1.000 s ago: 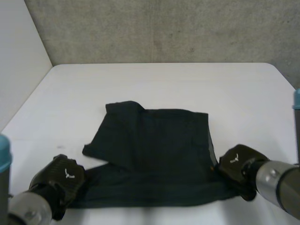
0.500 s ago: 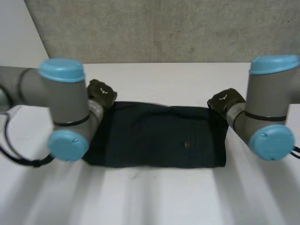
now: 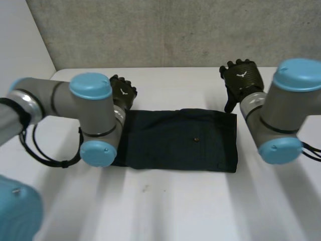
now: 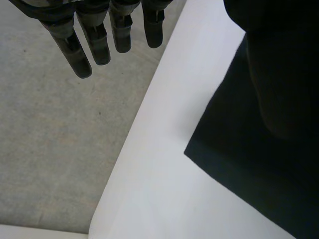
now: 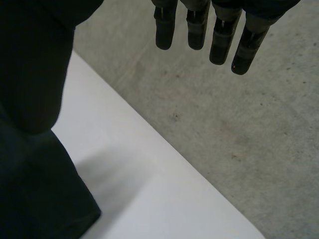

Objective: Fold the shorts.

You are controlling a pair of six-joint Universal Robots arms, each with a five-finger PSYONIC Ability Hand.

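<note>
The dark shorts (image 3: 180,140) lie folded into a flat rectangle in the middle of the white table (image 3: 160,206). My left hand (image 3: 122,93) hovers just beyond the shorts' far left corner, fingers straight, holding nothing. My right hand (image 3: 242,80) is raised above and beyond the far right corner, also open and empty. In the left wrist view the straight fingers (image 4: 99,37) point past the table's far edge, with a corner of the shorts (image 4: 249,164) beside them. In the right wrist view the fingers (image 5: 214,30) hang straight over the wall, the shorts' corner (image 5: 45,199) off to the side.
A grey concrete wall (image 3: 175,30) stands behind the table's far edge. My two arms (image 3: 90,120) reach across the table on either side of the shorts, the right arm (image 3: 286,115) covering the table's right part.
Both hands carried the near edge of the shorts to the far edge, folding them in half. They have since let go, opened and lifted away from the far corners.
</note>
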